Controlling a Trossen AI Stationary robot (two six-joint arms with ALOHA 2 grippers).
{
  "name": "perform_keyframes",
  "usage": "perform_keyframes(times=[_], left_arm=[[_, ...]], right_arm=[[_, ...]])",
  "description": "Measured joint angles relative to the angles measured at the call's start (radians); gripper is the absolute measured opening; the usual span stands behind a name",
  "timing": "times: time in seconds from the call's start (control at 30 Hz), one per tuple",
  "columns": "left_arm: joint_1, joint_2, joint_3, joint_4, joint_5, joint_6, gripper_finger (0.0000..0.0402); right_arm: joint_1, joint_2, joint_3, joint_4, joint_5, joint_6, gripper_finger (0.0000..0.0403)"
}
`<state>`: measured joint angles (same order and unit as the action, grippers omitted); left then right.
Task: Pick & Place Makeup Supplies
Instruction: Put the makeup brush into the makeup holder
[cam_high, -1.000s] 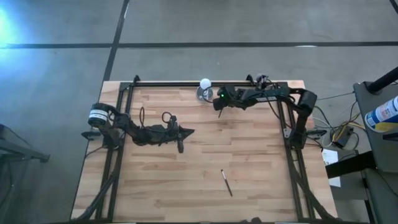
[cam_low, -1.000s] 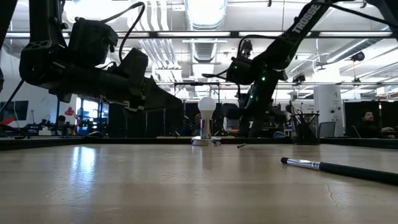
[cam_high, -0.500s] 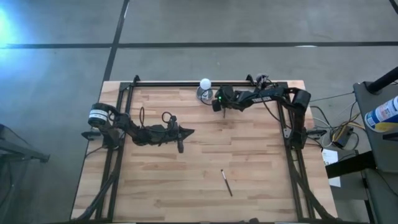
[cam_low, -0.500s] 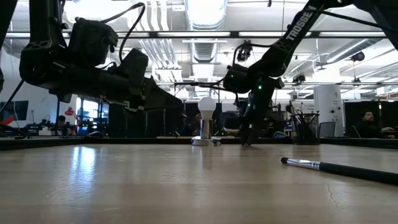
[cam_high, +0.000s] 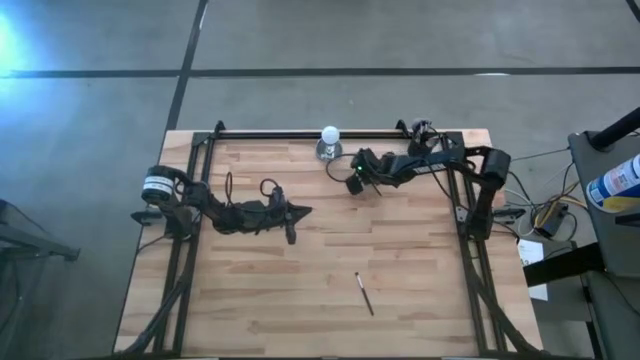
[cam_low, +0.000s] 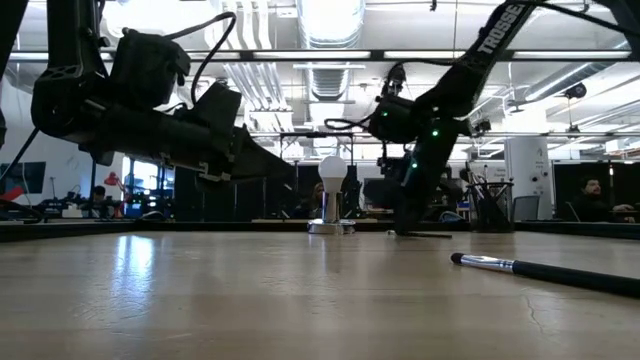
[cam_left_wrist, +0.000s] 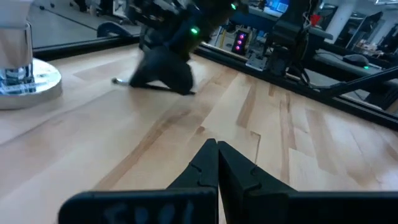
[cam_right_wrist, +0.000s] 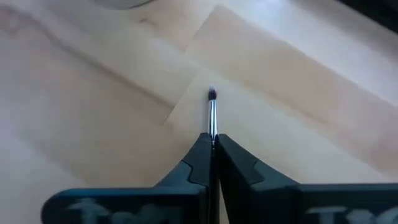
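1. Right gripper (cam_right_wrist: 212, 144) is low over the far side of the counter (cam_high: 300, 290), just beside the white light bulb on its silver base (cam_high: 329, 140). Its jaws are pinching a thin brush (cam_right_wrist: 212, 115); the dark tip sticks out ahead of the fingers, close to the wood.
2. In the low view the right gripper (cam_low: 410, 215) is down at counter level, and a thin stick pokes out sideways beside it. I can't tell if that brush is resting on the wood or just clear of it.
3. Left gripper (cam_left_wrist: 217, 163) hangs mid-counter on the left side, jaws pressed together, holding nothing. Waiting.
4. A second brush (cam_high: 364, 294) lies loose on the near side of the counter, well apart from both arms. It also shows in the low view (cam_low: 545, 270).
5. I see a dark cup of sticks behind the right arm in the low view, but I can't judge if it's the drop-off spot.
6. Risks, as I judge them:
   - The grip is right at the fingertips on a slim handle, so the brush could pivot or slip out on a fast lift.
   - With the tip this close to the wood, dragging could snag it and twist it out of the pinch.
   - The bulb is near, and a wide swing of the right arm could knock it.
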<state>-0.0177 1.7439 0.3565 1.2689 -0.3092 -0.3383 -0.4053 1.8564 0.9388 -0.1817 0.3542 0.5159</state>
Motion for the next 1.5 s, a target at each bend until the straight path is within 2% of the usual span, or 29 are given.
perform_keyframes(times=[0.27,0.43,0.6,0.77,0.87,1.0,1.27,1.37,1.5], left_arm=[[-0.003,0.0,0.004,0.09,0.027,-0.004,0.0],[-0.024,0.0,0.026,0.116,0.062,-0.025,0.0002],[-0.03,0.0,0.087,0.065,0.061,-0.046,0.0031],[-0.031,0.0,0.163,0.009,0.061,-0.046,0.0066],[-0.031,0.0,0.19,-0.017,0.07,-0.01,0.0075],[-0.032,0.0,0.197,-0.022,0.091,0.026,0.0074],[-0.032,0.0,0.193,-0.081,0.091,0.025,0.0068],[-0.032,-0.001,0.193,-0.113,0.092,0.025,0.0068],[-0.031,-0.001,0.193,-0.128,0.091,0.024,0.0068]], right_arm=[[0.104,-0.151,-0.205,0.224,-0.097,-0.065,0.0009],[0.178,-0.272,-0.346,0.437,-0.087,-0.067,0.0007],[0.231,-0.36,-0.452,0.632,-0.085,-0.067,0.0007],[0.275,-0.403,-0.498,0.742,-0.084,-0.095,0.0008],[0.283,-0.417,-0.503,0.709,-0.108,-0.121,0.0008],[0.292,-0.423,-0.483,0.566,-0.15,-0.104,0.0017],[0.401,-0.418,-0.398,0.258,-0.236,-0.112,0.009],[0.454,-0.414,-0.387,0.225,-0.236,-0.121,0.0114],[0.518,-0.414,-0.389,0.22,-0.236,-0.127,0.0124]])
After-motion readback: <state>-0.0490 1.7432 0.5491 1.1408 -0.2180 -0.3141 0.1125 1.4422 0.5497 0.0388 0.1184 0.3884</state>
